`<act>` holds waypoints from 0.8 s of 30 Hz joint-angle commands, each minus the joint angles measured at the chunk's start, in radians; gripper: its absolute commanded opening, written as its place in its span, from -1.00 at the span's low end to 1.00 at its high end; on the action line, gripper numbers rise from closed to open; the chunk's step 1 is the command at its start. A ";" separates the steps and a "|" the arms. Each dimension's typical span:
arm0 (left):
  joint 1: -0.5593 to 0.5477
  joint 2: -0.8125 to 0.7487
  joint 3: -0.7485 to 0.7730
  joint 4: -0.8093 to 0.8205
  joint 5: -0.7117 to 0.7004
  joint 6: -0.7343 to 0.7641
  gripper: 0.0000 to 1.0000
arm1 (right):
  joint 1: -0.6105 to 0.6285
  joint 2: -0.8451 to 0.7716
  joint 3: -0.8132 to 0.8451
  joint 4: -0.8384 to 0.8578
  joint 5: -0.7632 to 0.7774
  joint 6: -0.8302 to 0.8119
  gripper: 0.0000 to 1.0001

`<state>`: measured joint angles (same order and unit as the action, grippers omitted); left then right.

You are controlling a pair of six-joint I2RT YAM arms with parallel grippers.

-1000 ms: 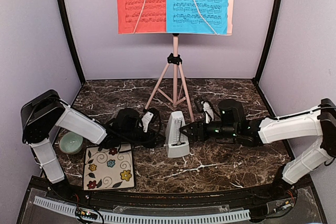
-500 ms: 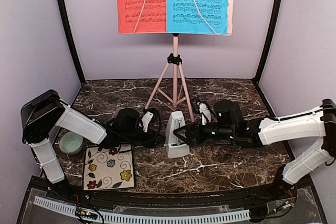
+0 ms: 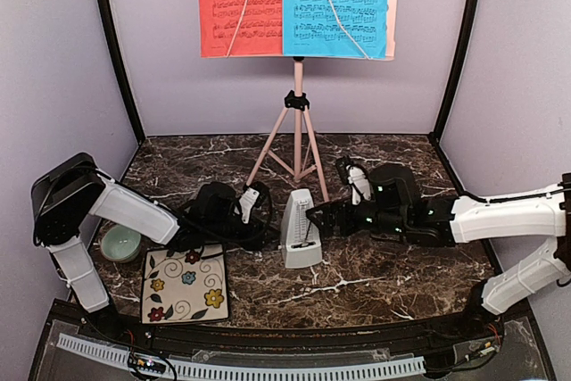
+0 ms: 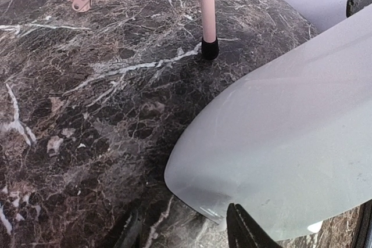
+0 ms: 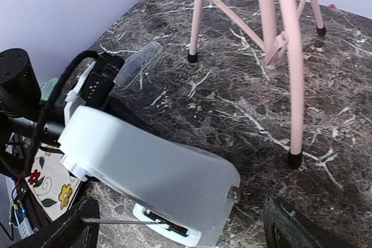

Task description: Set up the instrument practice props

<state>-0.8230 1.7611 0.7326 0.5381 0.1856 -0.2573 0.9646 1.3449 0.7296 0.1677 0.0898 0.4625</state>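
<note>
The pale pink music stand (image 3: 297,122) stands at the back on its tripod. Its desk carries a red sheet (image 3: 239,4) and a blue sheet (image 3: 337,4). The white pyramid metronome (image 3: 298,234) is upright on the marble in front of the tripod. My left gripper (image 3: 268,225) is low at its left side. In the left wrist view its fingers (image 4: 187,233) stand apart around a lower corner of the metronome (image 4: 290,143). My right gripper (image 3: 323,218) is at the metronome's right, wide open. In the right wrist view its fingers (image 5: 183,225) straddle the metronome (image 5: 151,172), the left one touching its pendulum rod.
A small pale green bowl (image 3: 120,243) and a floral tile (image 3: 185,283) lie at the near left, by the left arm. The tripod legs (image 5: 293,74) reach the marble just behind the metronome. Lavender walls and black frame posts (image 3: 116,51) close the back and sides.
My right gripper has opened wide beside the metronome and its arm has shifted slightly. The metronome and the left arm have hardly moved.
</note>
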 commanded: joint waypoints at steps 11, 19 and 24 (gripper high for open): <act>0.075 -0.180 -0.072 -0.031 -0.051 0.002 0.07 | -0.350 -0.207 -0.172 -0.098 -0.020 -0.101 0.99; 0.246 -0.360 -0.179 -0.024 -0.034 -0.060 0.09 | -0.565 -0.308 -0.159 -0.159 -0.139 -0.154 1.00; 0.305 -0.470 -0.208 -0.048 -0.090 -0.086 0.11 | -0.612 -0.301 -0.153 -0.132 -0.224 -0.141 1.00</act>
<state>-0.5457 1.3750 0.5533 0.4995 0.1310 -0.3088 0.3733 1.0431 0.5575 0.0151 -0.0395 0.3298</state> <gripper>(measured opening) 0.549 0.999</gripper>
